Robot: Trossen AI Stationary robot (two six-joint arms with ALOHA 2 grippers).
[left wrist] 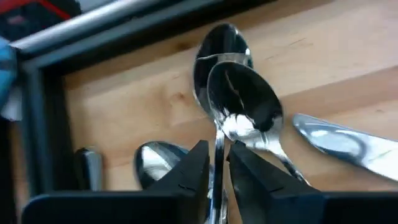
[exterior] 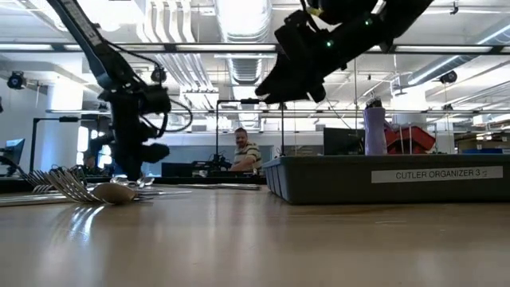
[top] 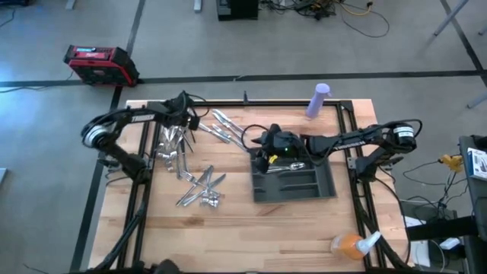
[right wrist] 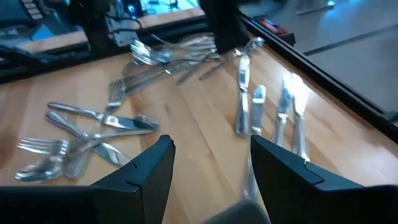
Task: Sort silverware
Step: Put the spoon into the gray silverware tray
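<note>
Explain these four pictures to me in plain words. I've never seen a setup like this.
Two dark robot arms work at a wooden table, sorting silverware into a grey tray. One picture looks straight down, one looks level across the tabletop, and two come from cameras on the wrists. The left gripper is down at the cutlery pile, its fingers closed on a spoon. The right gripper is open and empty, above the tray's far left corner. A purple bottle and an orange spray bottle stand at the table's edges.
</note>
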